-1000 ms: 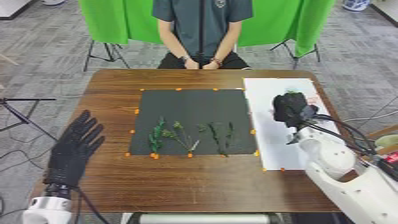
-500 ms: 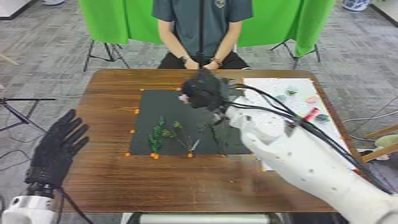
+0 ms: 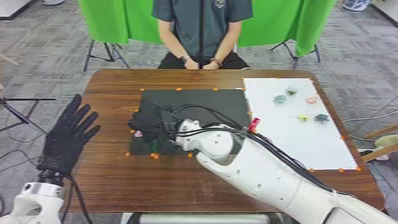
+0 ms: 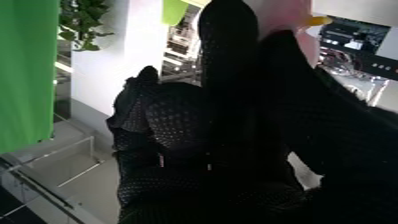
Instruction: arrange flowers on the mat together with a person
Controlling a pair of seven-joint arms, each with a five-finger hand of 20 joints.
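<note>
R hand [image 3: 151, 125] over mat [image 3: 209, 96] w/ pink flwr [image 4: 286, 14], prob.

A strip of brown wooden table [image 3: 115, 112] is running between the left hand [image 3: 64, 137] and the dark mat [image 3: 218, 97], leaving a way through. The right hand [image 3: 153, 122] and white arm [image 3: 258, 182] are blocking the mat's nearer part; 5 flower heads [image 3: 322, 118] are obstructing the white sheet [image 3: 311, 150].

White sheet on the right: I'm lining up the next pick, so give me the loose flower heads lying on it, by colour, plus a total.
Blue-green flower heads: 3
Pink flower head: 1
Yellow flower head: 1
Total on the white sheet: 5
</note>
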